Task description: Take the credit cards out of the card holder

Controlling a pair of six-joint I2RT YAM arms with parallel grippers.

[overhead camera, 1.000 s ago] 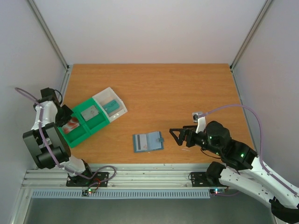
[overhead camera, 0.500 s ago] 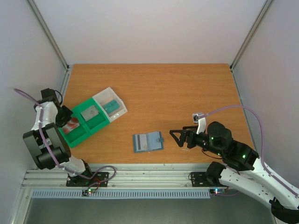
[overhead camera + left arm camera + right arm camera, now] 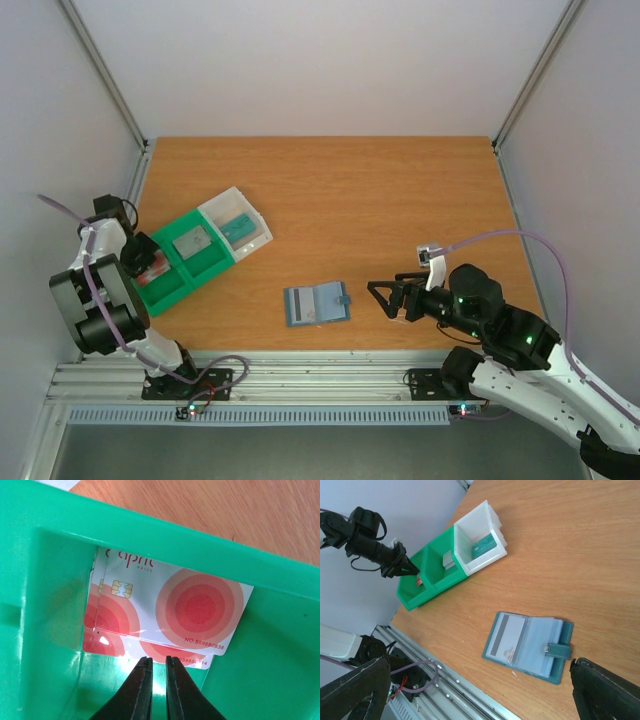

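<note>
The slate-blue card holder (image 3: 317,304) lies open flat on the table, tab clasp on its right edge. A whitish credit card (image 3: 507,637) with a grey stripe sits in its left leaf. Two more credit cards (image 3: 175,605) with big red round marks lie overlapped in the end compartment of the green tray (image 3: 280,645). My left gripper (image 3: 159,662) hovers just over their near edge, shut, with nothing between the fingers. My right gripper (image 3: 380,298) stands wide open just right of the holder (image 3: 530,645), not touching it.
The green tray (image 3: 170,285) sits at the table's left, joined to a clear white box (image 3: 237,225) holding a teal block. A grey pad (image 3: 191,242) lies in the tray's middle compartment. A metal rail (image 3: 300,375) runs along the near edge.
My left arm has shifted slightly over the tray's end compartment. My right gripper has drifted a little to the right and toward the near edge, still open.
</note>
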